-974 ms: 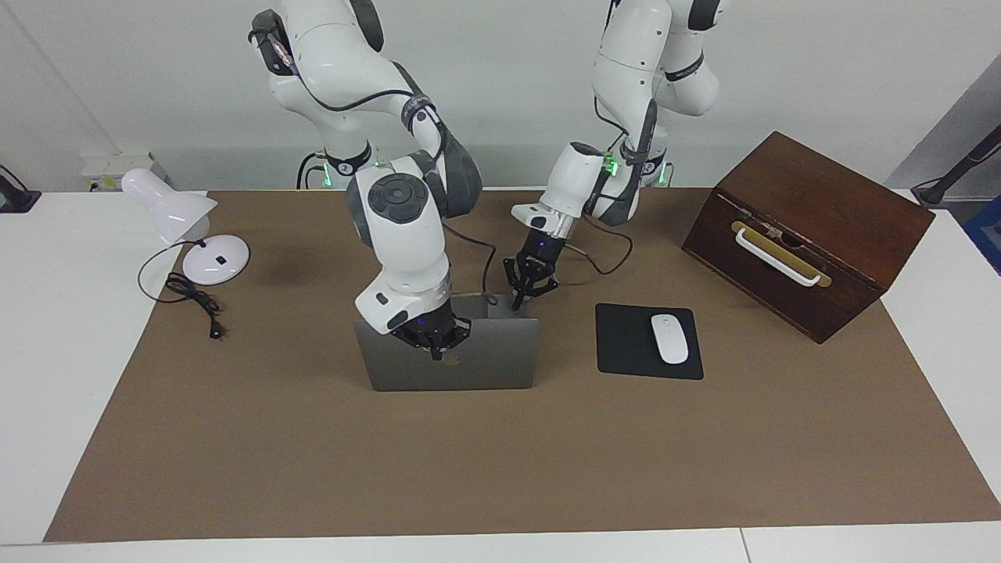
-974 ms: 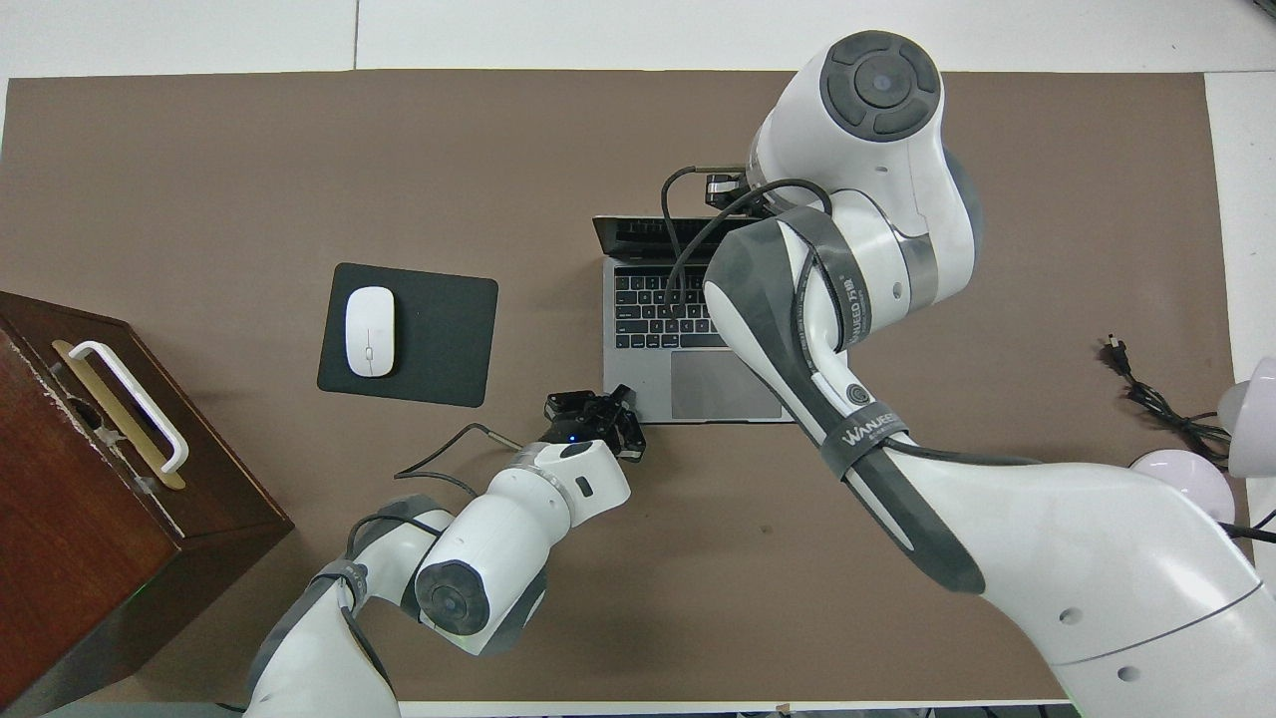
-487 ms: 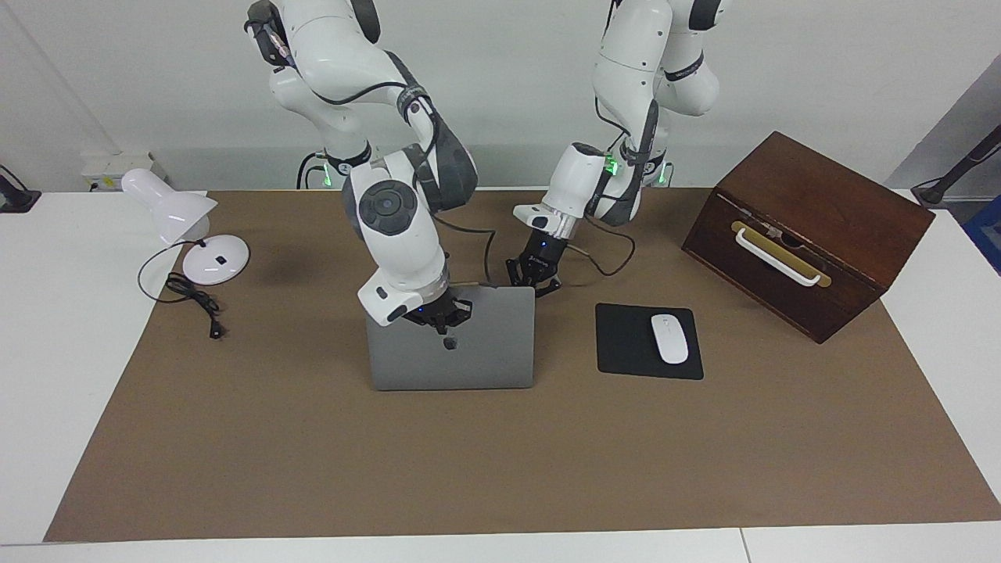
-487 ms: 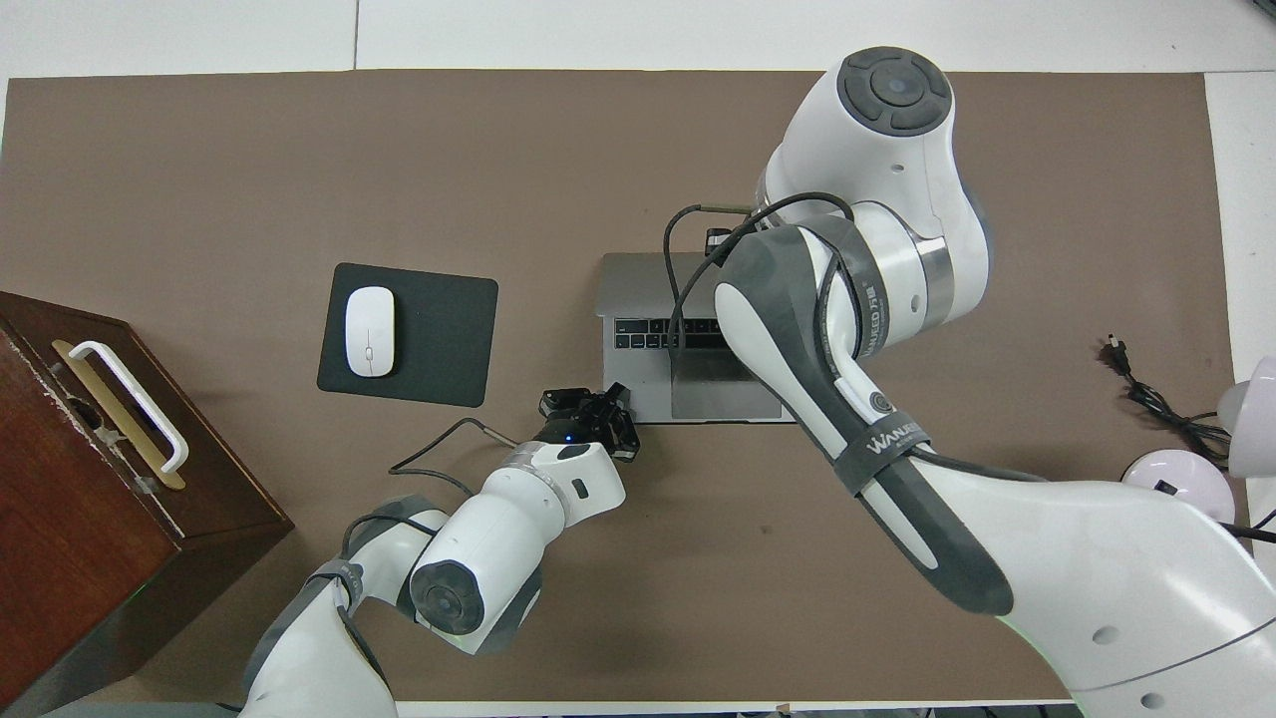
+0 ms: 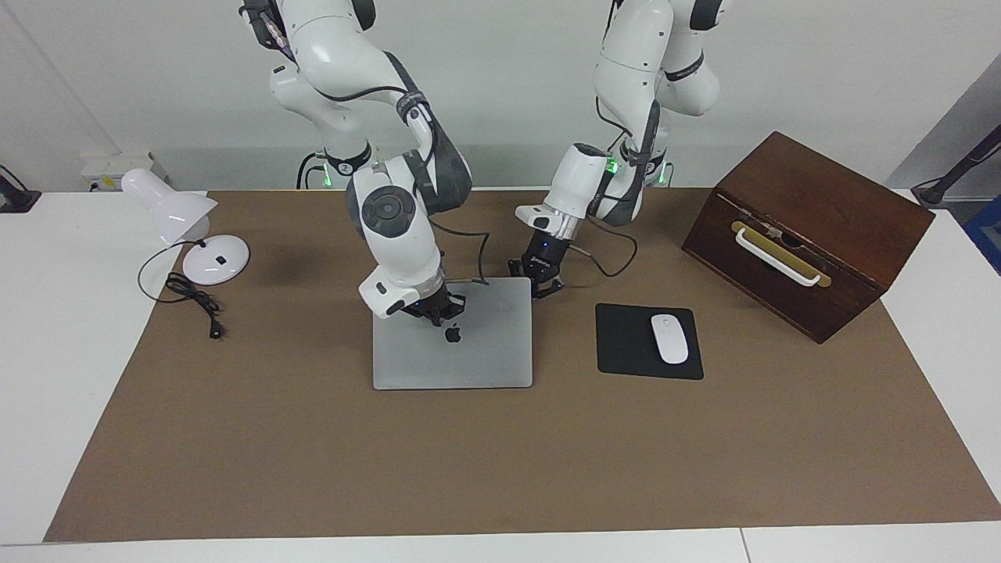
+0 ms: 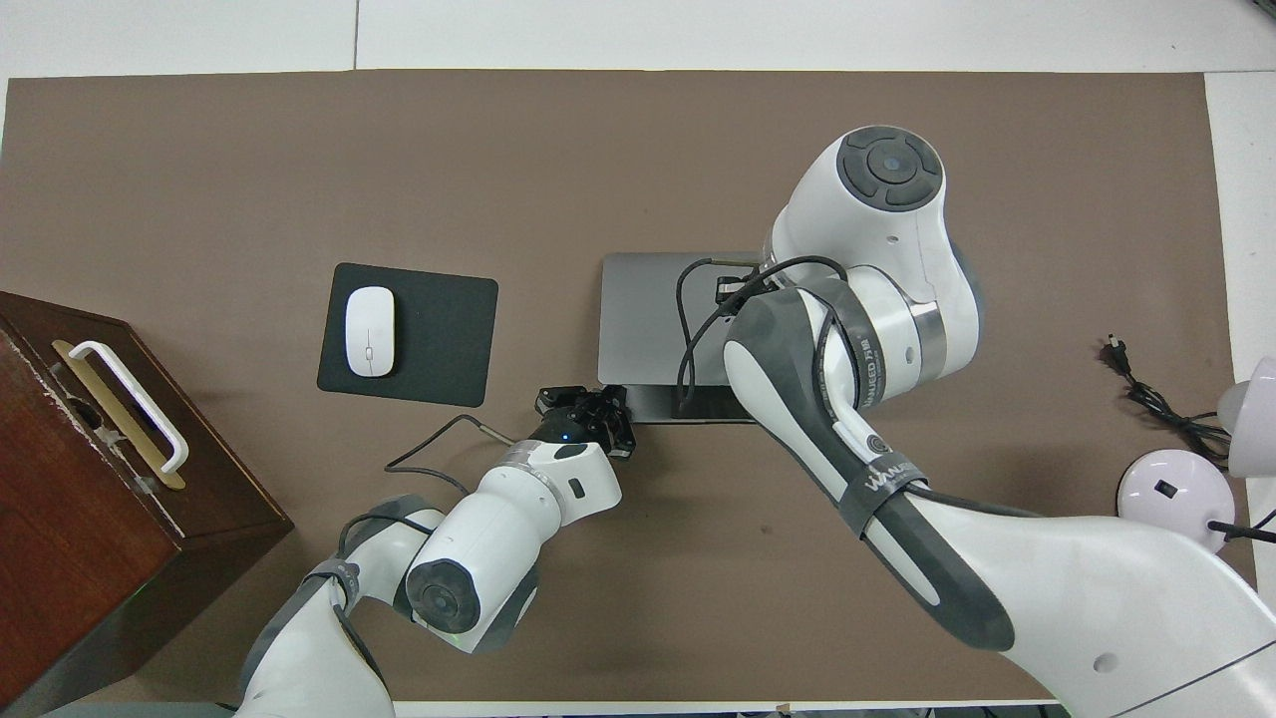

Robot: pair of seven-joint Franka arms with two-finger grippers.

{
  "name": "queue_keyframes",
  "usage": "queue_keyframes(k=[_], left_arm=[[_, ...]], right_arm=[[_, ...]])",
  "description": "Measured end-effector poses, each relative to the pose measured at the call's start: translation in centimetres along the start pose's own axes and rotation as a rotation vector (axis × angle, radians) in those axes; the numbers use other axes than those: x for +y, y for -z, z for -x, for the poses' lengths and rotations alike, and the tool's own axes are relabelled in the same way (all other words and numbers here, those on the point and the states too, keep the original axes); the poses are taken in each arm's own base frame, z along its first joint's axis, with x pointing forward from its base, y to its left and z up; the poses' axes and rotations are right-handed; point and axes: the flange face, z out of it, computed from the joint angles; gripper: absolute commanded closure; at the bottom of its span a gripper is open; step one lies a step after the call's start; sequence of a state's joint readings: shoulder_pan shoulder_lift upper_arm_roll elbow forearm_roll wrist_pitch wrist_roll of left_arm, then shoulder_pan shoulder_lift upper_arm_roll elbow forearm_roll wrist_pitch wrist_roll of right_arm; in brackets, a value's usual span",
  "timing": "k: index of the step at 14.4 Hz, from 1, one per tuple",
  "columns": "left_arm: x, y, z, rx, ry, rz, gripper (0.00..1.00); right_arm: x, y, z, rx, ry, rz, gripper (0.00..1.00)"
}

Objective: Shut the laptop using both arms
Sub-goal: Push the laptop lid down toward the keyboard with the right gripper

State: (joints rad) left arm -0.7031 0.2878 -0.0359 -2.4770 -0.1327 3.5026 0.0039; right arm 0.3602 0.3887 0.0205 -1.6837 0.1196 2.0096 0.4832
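The silver-grey laptop lies in the middle of the brown mat with its lid partly shut, apple logo up and keys hidden. In the overhead view a thin dark strip shows along the laptop edge nearest the robots. My right gripper is shut, its tips pressing on the lid just beside the logo, toward the robots. My left gripper is shut and sits low at the laptop's corner nearest the robots, toward the left arm's end. The left gripper touches or nearly touches that corner.
A black mouse pad with a white mouse lies beside the laptop toward the left arm's end. A dark wooden box stands past it. A white lamp and its black cable sit at the right arm's end.
The lid has swung down from upright to partly shut, and my right gripper has come down with it toward the robots. My left gripper stayed at the laptop's corner.
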Motion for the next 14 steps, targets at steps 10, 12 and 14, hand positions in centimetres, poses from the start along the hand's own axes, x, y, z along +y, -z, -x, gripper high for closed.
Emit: queue_keyframes(k=[10,12,14], left_arm=[[0.0,0.0,0.0,0.0,-0.002,0.0,1.0],[0.0,0.0,0.0,0.0,-0.002,0.0,1.0],[0.0,0.0,0.0,0.0,-0.002,0.0,1.0]], right_arm=[[0.6,-1.9,0.6,0.006,-0.012,-0.014,1.0],[0.7,-2.3,0.7,0.006,-0.014,-0.014,1.0],[0.8,-2.6,0.8,0.008,-0.015,-0.014,1.0]])
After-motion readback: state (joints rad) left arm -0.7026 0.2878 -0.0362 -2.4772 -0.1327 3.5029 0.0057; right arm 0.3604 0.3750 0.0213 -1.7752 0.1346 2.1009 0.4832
